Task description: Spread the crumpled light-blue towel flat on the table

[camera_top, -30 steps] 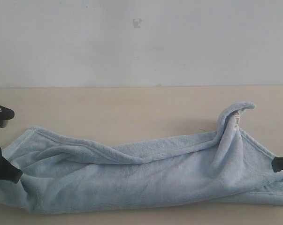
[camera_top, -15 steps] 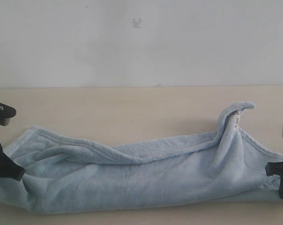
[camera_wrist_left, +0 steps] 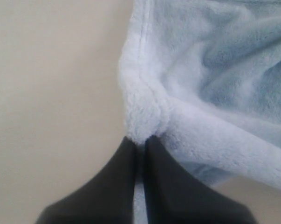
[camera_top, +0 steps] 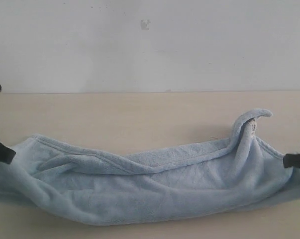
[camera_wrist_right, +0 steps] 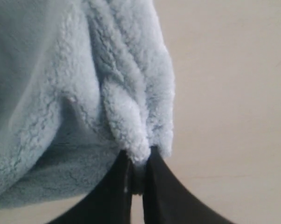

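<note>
Left fingers [camera_wrist_left: 107, 186] and right fingers [camera_wrist_right: 110, 191] each clamp a towel [camera_top: 150, 184] end; its length sags in folds between them.

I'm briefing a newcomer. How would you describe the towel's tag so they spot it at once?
On the pale-beige table lies a long light-blue towel. Near its right end a fold peaks upward. The tag sits just under that peak: a small white strip, the cloth's only non-blue spot.
</note>
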Action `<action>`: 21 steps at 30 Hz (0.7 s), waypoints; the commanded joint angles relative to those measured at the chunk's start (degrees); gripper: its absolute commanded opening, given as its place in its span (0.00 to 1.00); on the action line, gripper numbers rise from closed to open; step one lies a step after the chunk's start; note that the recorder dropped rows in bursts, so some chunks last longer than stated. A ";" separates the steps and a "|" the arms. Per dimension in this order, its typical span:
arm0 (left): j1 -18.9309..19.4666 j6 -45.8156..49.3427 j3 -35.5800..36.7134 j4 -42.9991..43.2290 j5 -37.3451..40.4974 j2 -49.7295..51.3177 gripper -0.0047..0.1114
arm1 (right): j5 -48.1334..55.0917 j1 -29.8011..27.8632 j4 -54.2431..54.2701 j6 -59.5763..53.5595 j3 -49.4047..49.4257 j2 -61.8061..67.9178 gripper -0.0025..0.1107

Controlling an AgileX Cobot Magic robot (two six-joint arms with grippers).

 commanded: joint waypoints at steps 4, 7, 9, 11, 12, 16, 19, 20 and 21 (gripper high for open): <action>0.28 3.31 -0.43 -0.10 6.20 -1.70 0.07 | 8.96 -0.13 -0.75 -5.69 -3.08 -12.04 0.03; 0.28 3.31 -1.11 -1.51 8.24 -1.72 0.07 | 9.84 -0.13 -0.98 -5.69 -3.08 -15.87 0.03; 0.28 3.31 -1.20 -1.39 7.47 -2.93 0.07 | 8.35 -0.13 -0.98 -5.69 -3.08 -18.39 0.03; 0.77 3.31 -1.20 0.64 7.14 -3.28 0.07 | 6.06 -0.13 -2.30 -5.02 -3.08 -20.21 0.03; 1.30 3.31 -1.20 0.80 6.71 -2.98 0.07 | 5.00 -0.13 -3.04 -4.08 -3.08 -20.44 0.03; 3.48 3.59 -1.20 -2.71 6.77 1.88 0.07 | 5.74 -0.13 -3.39 -3.71 -3.08 -16.88 0.03; 3.74 8.41 -1.20 -7.88 9.95 6.51 0.07 | 9.44 -0.02 -3.39 -3.71 -3.08 -13.17 0.03; 3.74 10.12 -1.20 -9.73 10.62 7.69 0.07 | 10.17 -0.02 -3.39 -3.71 -2.98 -12.46 0.03; 3.74 11.88 -1.20 -11.41 10.90 8.52 0.07 | 10.60 -0.02 -3.28 -3.71 -2.71 -11.89 0.03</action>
